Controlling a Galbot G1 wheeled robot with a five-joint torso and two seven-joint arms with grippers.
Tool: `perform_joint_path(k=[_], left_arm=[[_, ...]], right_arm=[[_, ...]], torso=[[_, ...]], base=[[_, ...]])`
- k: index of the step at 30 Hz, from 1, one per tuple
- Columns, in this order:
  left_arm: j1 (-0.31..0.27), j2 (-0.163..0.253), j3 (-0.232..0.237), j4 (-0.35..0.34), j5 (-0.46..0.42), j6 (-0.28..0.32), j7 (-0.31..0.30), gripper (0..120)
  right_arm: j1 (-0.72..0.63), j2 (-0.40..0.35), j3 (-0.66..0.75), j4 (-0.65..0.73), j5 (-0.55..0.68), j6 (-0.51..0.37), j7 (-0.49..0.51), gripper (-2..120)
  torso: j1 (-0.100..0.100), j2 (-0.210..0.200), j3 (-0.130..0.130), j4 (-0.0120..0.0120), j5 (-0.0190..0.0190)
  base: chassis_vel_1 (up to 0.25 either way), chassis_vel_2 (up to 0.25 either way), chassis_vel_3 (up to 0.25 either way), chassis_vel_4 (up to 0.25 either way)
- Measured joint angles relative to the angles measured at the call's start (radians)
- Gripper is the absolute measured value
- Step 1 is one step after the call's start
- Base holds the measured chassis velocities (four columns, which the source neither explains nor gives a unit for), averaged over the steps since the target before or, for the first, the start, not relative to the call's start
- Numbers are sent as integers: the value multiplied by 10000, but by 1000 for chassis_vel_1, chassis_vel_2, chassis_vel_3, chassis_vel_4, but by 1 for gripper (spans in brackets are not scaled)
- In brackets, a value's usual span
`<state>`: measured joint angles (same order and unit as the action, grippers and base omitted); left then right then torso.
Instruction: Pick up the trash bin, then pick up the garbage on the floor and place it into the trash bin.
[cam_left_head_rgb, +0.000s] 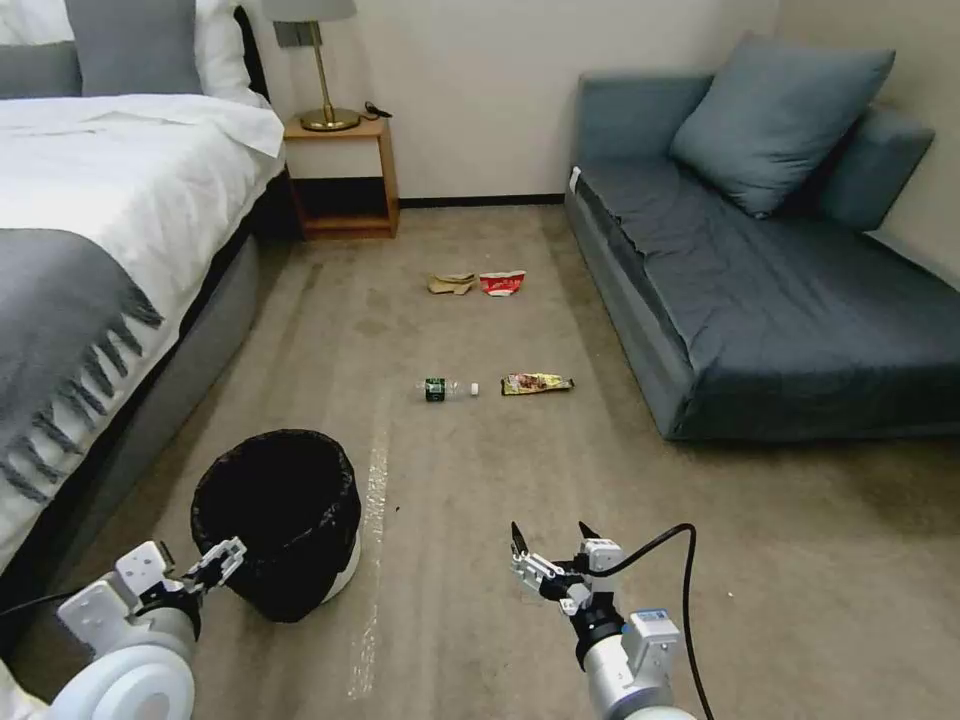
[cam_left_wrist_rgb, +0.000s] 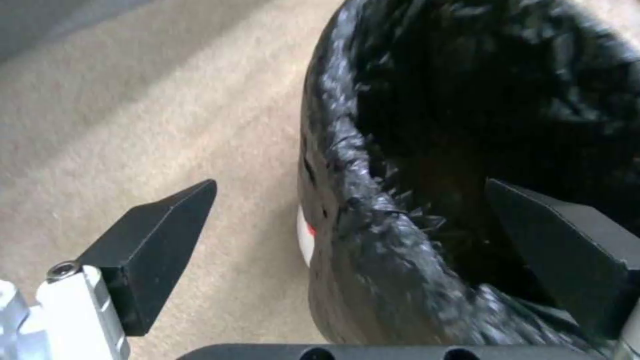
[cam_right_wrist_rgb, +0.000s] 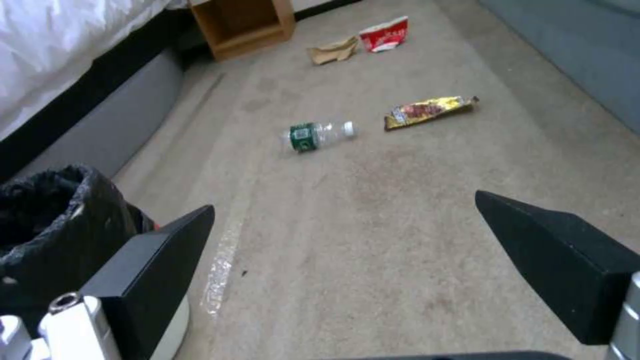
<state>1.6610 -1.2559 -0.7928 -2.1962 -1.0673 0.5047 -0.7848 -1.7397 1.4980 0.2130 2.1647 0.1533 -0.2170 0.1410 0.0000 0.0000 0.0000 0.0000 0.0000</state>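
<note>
1 open left pincer straddles the black-lined trash bin rim

floor: beige short-pile carpet | left: bed with white linen and grey fringed throw | rear: plain cream wall, wooden nightstand, brass lamp | right: blue-grey fabric sofa, matching cushion

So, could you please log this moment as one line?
left gripper: jaws open astride rim of round white black-bagged trash bin | right gripper: open above carpet | clear green-label bottle, three more litter items: on floor
</note>
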Motion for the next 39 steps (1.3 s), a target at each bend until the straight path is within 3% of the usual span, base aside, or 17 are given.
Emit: perform_joint_path(k=[8, 13, 19, 23, 27, 32, 39], left_arm=[[-535, 150, 10, 704, -183, 150, -32, 100], [-1202, 562, 29, 1549, -474, 238, 0, 100], [-1808, 773, 182, 2151, -784, 353, 46, 99], [-2168, 844, 240, 2640, -837, 420, 112, 92], [-2521, 902, 291, 3254, -772, 323, 249, 77], [-2615, 911, 300, 3315, -735, 203, 471, 64], [-2656, 964, 302, 3223, -424, 16, 765, 36]], right_arm=[[68, -46, 109, -22, 54, 0, 63, 100], [145, 6, 134, -134, 92, 0, 130, 100], [170, 193, 48, -261, -26, 0, 135, 100], [172, 325, -2, -292, -113, -8, 134, 100], [117, 363, 15, -317, -197, -16, 131, 100], [90, 342, 68, -318, -213, -16, 129, 100], [164, 338, 100, -361, -214, -34, 129, 100]], torso=[[0, -2, 0, -1, -1], [0, -2, 0, 0, 0], [0, -2, 0, -1, 0], [0, -2, 0, -1, 0], [0, -2, 0, -1, -1], [0, -1, 0, 0, 0], [0, -1, 0, -1, 1]], base=[[0, 0, 0, 0], [0, 0, 0, 0], [0, 0, 0, 0], [0, 0, 0, 0], [0, 0, 0, 0], [0, 0, 0, 0], [0, 0, 0, 0]])
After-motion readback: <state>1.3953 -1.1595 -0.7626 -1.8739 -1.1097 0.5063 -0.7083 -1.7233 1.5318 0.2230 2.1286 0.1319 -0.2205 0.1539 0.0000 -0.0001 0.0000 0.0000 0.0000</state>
